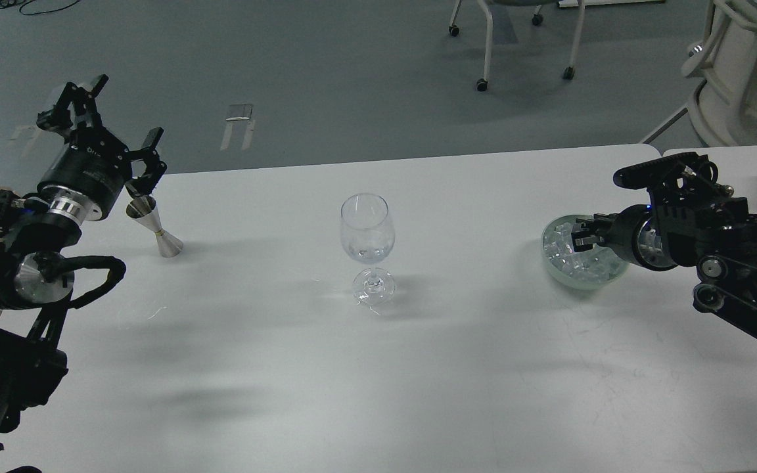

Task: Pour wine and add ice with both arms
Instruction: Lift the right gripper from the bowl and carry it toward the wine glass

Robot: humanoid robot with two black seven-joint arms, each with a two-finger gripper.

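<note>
A white table [378,368] carries three items in a row. At centre stands an upright wine glass [367,244] on its stem and foot, with a small amount of clear wine [367,252] low in its bowl, barely distinguishable from the glass. At left stands a metal double-cone jigger [154,230], upright on the table near its far edge. At right sits a pale green bowl [572,278] heaped with clear cubes of ice [566,248]. The left arm [30,263] enters from the left edge and ends in the left hand [106,128], whose fingers are spread wide apart; it is held above the table, with one finger in line with the jigger's upper rim in the image, though contact cannot be determined. The right arm [733,276] enters from the right edge and ends in the right hand [605,203], positioned over the bowl; both fingers lie low over the ice. The two fingers are close together, and no cube is visibly held between them. The glass stands well apart from both hands.
</note>
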